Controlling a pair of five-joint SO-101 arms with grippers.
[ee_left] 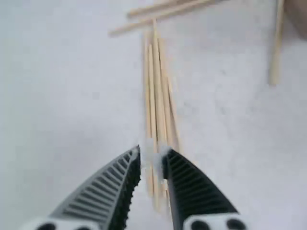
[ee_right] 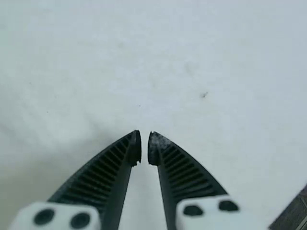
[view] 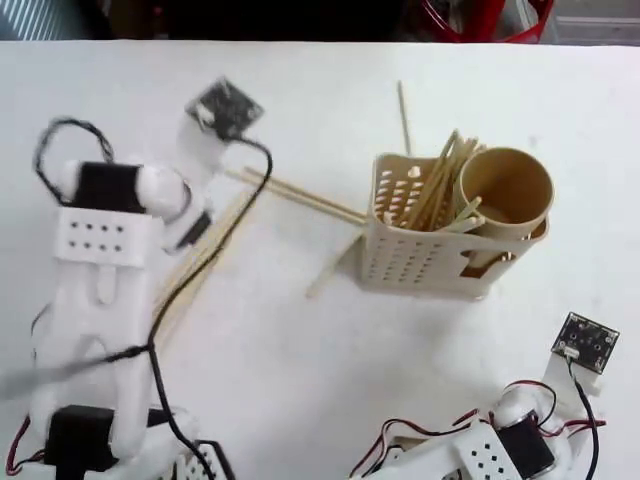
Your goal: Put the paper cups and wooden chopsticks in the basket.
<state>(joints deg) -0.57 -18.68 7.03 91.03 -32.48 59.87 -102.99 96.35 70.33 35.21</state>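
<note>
My left arm (view: pixel 100 260) reaches out across the left side of the white table (view: pixel 300 380) with its wrist tipped down. My right arm (view: pixel 500 450) sits folded at the near edge, and the right pincer (ee_right: pixel 144 143) is closed on nothing above bare tabletop. The basket (view: pixel 420 255) stands to the right of my left arm, holding a paper cup (view: pixel 505 190) and a sheaf of sticks (view: pixel 435 185). My left pincer (ee_left: pixel 152 155) hovers empty above a loose bundle of wooden chopsticks (ee_left: pixel 156 96) that lies on the table apart from the basket, running straight out ahead of the fingertips.
</note>
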